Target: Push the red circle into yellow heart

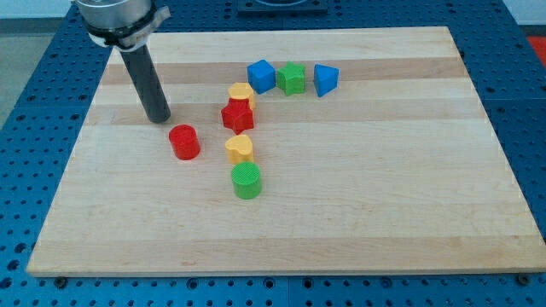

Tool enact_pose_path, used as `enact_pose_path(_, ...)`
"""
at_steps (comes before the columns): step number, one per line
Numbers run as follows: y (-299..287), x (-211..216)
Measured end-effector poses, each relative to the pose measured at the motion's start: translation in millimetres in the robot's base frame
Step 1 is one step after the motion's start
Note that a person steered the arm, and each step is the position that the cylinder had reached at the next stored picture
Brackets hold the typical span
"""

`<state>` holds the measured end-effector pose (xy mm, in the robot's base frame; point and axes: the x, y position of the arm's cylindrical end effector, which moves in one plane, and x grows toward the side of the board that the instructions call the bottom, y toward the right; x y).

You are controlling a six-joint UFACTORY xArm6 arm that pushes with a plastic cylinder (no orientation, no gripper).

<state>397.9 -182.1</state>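
The red circle block (184,141) lies on the wooden board, left of centre. The yellow heart block (240,148) sits a short gap to its right, apart from it. My tip (159,117) rests on the board just above and to the left of the red circle, a small gap away. A red star block (237,115) sits above the yellow heart, and a green circle block (246,181) sits just below it.
A second yellow block (241,91) touches the red star's top. A blue block (261,76), a green block (292,78) and a blue triangle block (324,79) stand in a row near the view's top. The board's (409,196) edges border a blue perforated table.
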Motion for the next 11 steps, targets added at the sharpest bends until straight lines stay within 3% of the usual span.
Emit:
enact_pose_path(3,32.4,66.6)
enact_pose_path(5,38.6,74.6)
enact_pose_path(8,23.3,46.6)
enact_pose_path(11,51.4,106.1)
